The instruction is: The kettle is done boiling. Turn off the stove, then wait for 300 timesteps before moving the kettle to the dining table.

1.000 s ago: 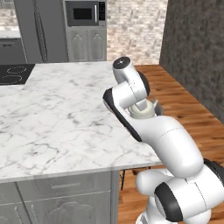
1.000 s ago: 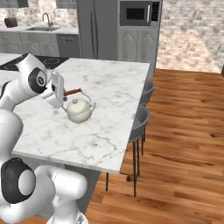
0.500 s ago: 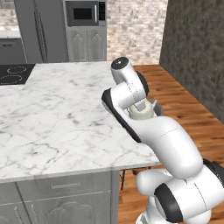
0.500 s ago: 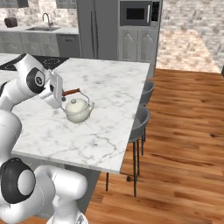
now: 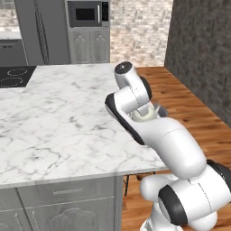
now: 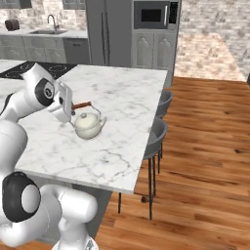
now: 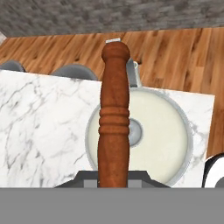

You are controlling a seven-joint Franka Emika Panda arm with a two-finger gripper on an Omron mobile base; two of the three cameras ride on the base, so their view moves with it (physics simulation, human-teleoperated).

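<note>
Kettle [image 6: 88, 125], cream-white and squat, sits left of centre in the right base view, held by its reddish-brown handle [image 7: 113, 118]. The end effector [image 6: 68, 108] is closed tight on that handle, which runs up the middle of the hand view from between the fingers, with the round lid and its small grey knob behind it. In the left base view only a sliver of the kettle [image 5: 145, 113] shows at frame centre, tucked behind the arm's white links. Whether its bottom touches the marble or hangs just above it I cannot tell.

Under the kettle spreads the dining table [image 6: 122, 102], a white-and-grey veined surface, with the kettle toward its near right edge. Two grey stools [image 6: 158, 132] stand against that edge, over a wooden floor [image 6: 205, 146]. The stove [image 5: 13, 76], black glass with white burner rings, lies at the left edge of the left base view. A microwave [image 6: 154, 14] sits at top centre of the right base view; no readable writing on it.
</note>
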